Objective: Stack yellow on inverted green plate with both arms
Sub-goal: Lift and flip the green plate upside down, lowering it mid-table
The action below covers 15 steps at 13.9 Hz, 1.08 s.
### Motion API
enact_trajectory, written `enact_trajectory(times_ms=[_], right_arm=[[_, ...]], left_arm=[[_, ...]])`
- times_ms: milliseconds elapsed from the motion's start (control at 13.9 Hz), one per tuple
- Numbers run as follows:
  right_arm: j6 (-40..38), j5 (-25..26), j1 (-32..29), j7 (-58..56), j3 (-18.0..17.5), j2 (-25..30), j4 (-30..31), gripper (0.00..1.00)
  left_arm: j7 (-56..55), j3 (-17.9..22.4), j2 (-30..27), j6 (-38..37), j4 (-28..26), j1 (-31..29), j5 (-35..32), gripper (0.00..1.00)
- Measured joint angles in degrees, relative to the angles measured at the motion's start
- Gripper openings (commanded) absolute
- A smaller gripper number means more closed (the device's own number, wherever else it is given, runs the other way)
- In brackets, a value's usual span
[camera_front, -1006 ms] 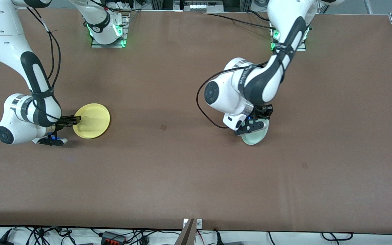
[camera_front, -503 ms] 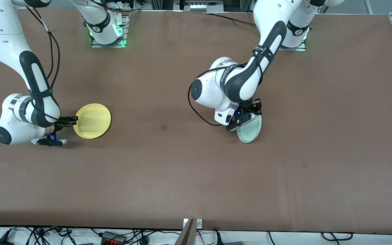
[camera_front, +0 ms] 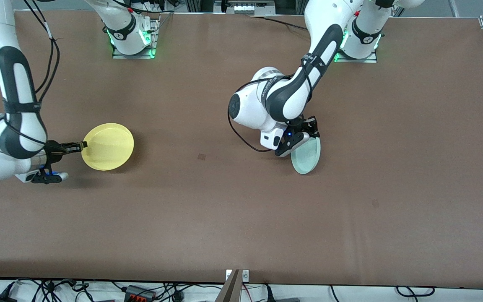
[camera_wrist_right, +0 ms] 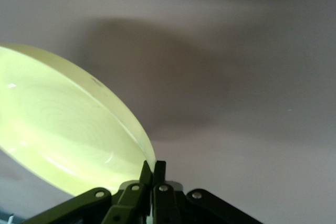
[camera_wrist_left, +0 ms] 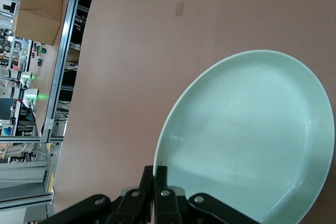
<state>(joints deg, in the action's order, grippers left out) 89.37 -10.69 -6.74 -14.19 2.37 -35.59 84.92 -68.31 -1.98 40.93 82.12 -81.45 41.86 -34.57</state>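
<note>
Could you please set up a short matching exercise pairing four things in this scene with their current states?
Things:
1. yellow plate
2. green plate
3. left tool
4. table

States:
A. brown, under both plates
B. tilted steeply, gripped at its rim
C. held toward the right arm's end
D. shut on the pale plate

Pairs: 1-C, 2-B, 3-D, 4-A

Brown table (camera_front: 241, 218) (cables (camera_front: 141, 289) along its near edge).
</note>
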Motion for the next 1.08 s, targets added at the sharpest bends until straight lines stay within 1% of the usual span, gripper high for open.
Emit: enact_trajectory(times_ms=[144, 216, 647, 719, 862, 1078], right_arm=[[-0.49, -2.00, 0.82, -0.02, -0.17, 0.01, -0.46, 0.00], [-0.49, -2.82, 1.39, -0.02, -0.20, -0.18, -0.46, 0.00], [-0.33, -3.75, 6.18, 0.44, -0.30, -0.72, -0.47, 0.00], [-0.12, -3.89, 6.75, 0.61, -0.31, -0.73, -0.47, 0.00], [0.39, -3.92, 7.11, 0.67, -0.30, -0.81, -0.47, 0.00], [0.49, -3.92, 6.92, 0.64, -0.05, -0.95, -0.46, 0.00]], left_arm=[[0.18, -0.21, -0.11, 1.95, 0.10, 0.40, 0.00, 0.69], [0.20, -0.44, -0.18, 3.14, 0.12, 0.54, 0.00, 0.70], [0.59, -1.85, -1.23, 12.95, 0.43, 1.02, 1.38, 0.69], [0.70, -2.01, -1.57, 15.01, 0.59, 1.14, 2.57, 0.69], [0.64, -2.08, -0.68, 21.61, 0.28, 0.96, 8.35, 0.69], [0.42, -2.07, 0.92, 26.08, 0.29, 0.41, 13.31, 0.69]])
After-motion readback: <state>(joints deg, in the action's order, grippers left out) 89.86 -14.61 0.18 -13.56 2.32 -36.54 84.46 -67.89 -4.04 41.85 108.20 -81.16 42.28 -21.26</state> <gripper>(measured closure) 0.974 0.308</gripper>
